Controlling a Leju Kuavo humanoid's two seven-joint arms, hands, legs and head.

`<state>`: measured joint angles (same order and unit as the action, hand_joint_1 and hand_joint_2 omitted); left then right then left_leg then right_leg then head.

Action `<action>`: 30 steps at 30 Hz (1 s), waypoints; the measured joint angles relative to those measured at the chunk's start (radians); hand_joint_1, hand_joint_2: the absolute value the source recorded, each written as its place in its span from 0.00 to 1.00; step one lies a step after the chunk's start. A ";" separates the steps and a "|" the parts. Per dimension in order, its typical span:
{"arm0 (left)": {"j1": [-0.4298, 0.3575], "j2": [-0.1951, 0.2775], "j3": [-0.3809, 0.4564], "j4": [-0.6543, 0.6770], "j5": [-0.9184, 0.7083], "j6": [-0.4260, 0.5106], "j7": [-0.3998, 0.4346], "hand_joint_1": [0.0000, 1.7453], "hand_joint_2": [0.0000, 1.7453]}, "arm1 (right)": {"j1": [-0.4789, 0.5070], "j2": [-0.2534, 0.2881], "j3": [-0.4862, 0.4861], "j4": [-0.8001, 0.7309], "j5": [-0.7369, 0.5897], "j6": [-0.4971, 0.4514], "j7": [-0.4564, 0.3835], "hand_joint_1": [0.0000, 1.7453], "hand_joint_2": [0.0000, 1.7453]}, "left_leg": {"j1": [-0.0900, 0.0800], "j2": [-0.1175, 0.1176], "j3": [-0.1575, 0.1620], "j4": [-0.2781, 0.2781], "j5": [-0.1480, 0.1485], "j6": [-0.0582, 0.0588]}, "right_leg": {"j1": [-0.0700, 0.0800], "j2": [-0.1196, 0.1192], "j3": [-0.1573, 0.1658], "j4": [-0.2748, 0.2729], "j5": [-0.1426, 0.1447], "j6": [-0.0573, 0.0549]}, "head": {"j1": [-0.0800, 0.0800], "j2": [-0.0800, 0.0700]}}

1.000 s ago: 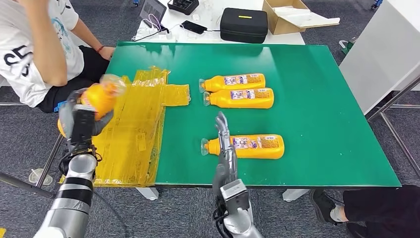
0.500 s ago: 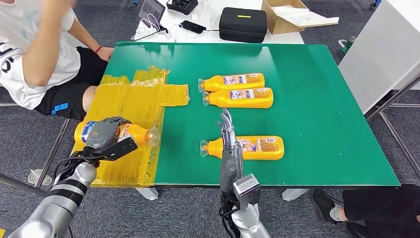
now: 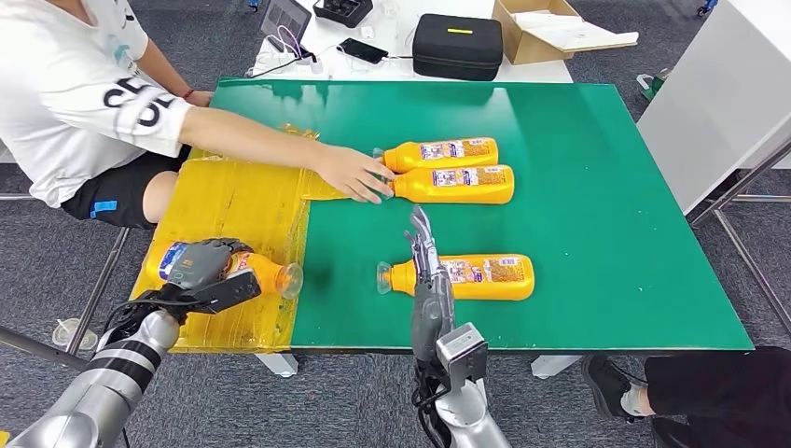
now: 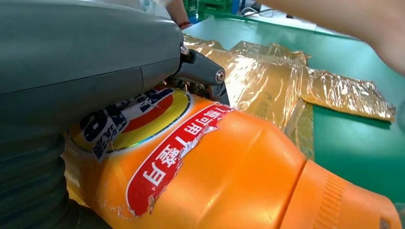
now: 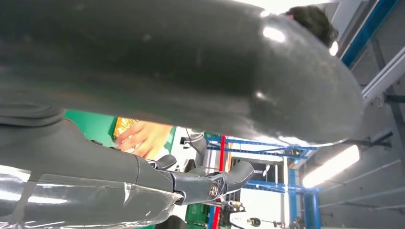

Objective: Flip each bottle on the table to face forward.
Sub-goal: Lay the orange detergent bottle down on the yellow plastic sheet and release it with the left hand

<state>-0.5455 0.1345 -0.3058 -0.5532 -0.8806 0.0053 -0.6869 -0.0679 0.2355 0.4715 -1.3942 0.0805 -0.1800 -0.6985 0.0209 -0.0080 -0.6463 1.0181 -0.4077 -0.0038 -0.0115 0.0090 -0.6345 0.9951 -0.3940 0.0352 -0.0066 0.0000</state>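
Note:
My left hand [image 3: 201,264] grips an orange bottle [image 3: 256,272] lying on its side on the yellow film [image 3: 233,201], cap pointing toward the table's middle. Up close, the held bottle [image 4: 229,181] shows a torn red and white label under my left hand [image 4: 81,62]. A second orange bottle [image 3: 476,276] lies near the front edge, and my right hand [image 3: 426,266] stands over its neck end with fingers extended, holding nothing. Two more bottles [image 3: 448,153] [image 3: 457,184] lie side by side farther back. A person's hand [image 3: 350,174] touches their cap ends.
A person in a white shirt [image 3: 65,103] sits at the table's left and reaches across the film. The green table [image 3: 606,187] has free room on its right half. Behind it are a black case [image 3: 458,45] and a cardboard box [image 3: 550,28].
My left hand brought its bottle down from the air and laid it flat on the film. The person's arm came down and reached to the two far bottles. My right hand stayed put.

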 joint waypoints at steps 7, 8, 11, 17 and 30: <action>-0.001 0.008 -0.029 0.021 0.012 -0.038 -0.011 0.03 1.00 | -0.014 0.010 -0.004 0.049 -0.002 0.022 0.006 0.00 0.00 | 0.000 0.000 0.001 0.000 0.000 0.000 | 0.000 0.000 0.001 0.000 0.000 0.000 | 0.000 0.000; 0.000 0.009 -0.032 0.022 0.020 -0.048 -0.012 0.01 1.00 | -0.016 0.011 -0.005 0.055 -0.003 0.024 0.006 0.00 0.00 | 0.000 0.000 0.001 0.000 0.000 0.000 | 0.000 0.000 0.002 0.000 0.000 0.000 | 0.000 0.000; 0.007 0.011 -0.040 0.023 0.055 -0.081 -0.014 0.00 1.00 | -0.022 0.015 -0.007 0.074 -0.005 0.030 0.010 0.00 0.00 | 0.000 0.000 0.002 0.000 0.000 0.000 | 0.000 0.000 0.002 0.000 0.000 0.000 | 0.000 0.000; 0.020 0.020 -0.069 0.010 0.152 -0.123 -0.018 0.00 1.00 | -0.031 0.023 -0.012 0.111 -0.007 0.039 0.022 0.00 0.00 | 0.000 0.000 0.003 0.000 0.000 0.000 | 0.000 0.000 0.004 0.000 0.000 0.000 | 0.000 0.000; 0.063 0.074 -0.114 -0.097 0.432 -0.346 -0.021 0.00 1.00 | -0.046 0.031 -0.030 0.162 -0.023 0.045 0.038 0.00 0.00 | 0.000 -0.001 0.007 -0.001 0.000 0.000 | 0.000 0.000 0.008 0.000 -0.001 0.000 | 0.000 0.000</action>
<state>-0.4826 0.2083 -0.4199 -0.6506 -0.4487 -0.3408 -0.7075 -0.1140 0.2663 0.4411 -1.2319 0.0575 -0.1350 -0.6607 0.0206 -0.0091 -0.6390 1.0174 -0.4080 -0.0040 -0.0119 0.0087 -0.6265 0.9951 -0.3946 0.0350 -0.0069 0.0000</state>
